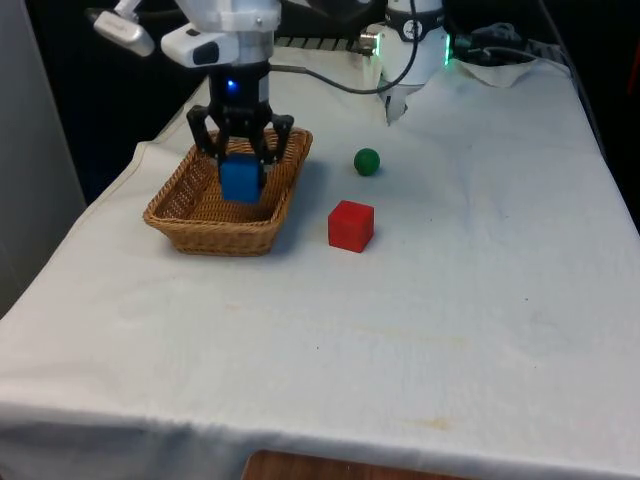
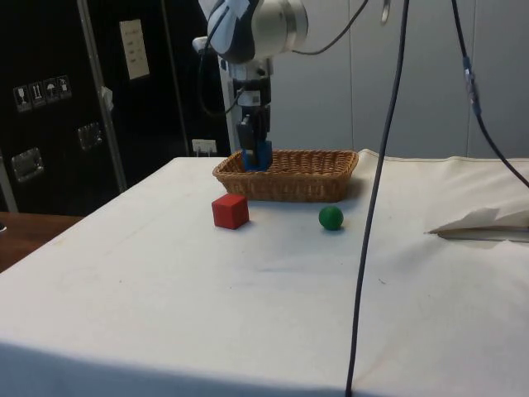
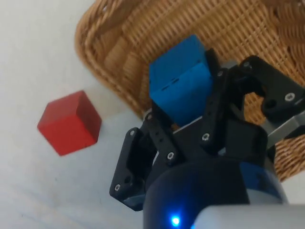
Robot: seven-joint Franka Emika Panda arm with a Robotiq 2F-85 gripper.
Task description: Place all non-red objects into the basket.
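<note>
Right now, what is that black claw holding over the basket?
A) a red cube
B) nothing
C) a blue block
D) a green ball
C: the gripper is shut on the blue block above the basket, while the green ball and red cube sit on the cloth.

White robot arm with a black two-finger gripper [image 1: 241, 150]

Rounded glossy white shells form the arm [image 2: 256, 29]; a dark cable [image 1: 330, 82] trails from it. The gripper's black linkage fingers [image 3: 143, 157] carry small silver screws at their joints.
</note>
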